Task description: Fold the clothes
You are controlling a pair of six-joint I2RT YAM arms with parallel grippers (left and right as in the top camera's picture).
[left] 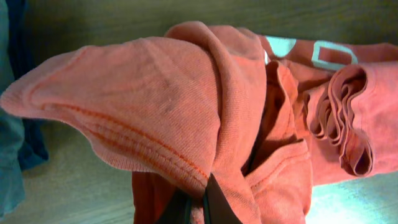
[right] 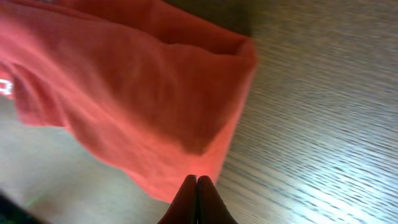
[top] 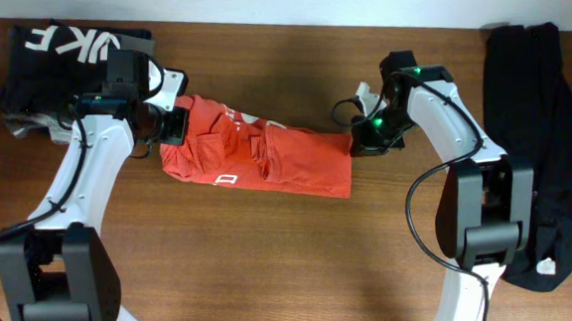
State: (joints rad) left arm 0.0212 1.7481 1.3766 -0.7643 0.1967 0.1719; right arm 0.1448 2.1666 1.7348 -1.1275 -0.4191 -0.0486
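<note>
Wooden table [top: 259,268], mid-frame: left gripper [left: 200,202] pinched shut on the shirt [top: 286,165]; right gripper shut, empty, at its right edge.

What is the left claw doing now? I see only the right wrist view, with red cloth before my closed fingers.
Observer: The left claw is shut on the bunched left end of the orange-red T-shirt.
Operator: Is there other clothing that I cannot see?
Observer: Yes, a long black garment lies far to the right, apart from the shirt.
Operator: And on the left side?
Observer: A black garment with white letters lies behind the left claw, at the far left corner.
</note>
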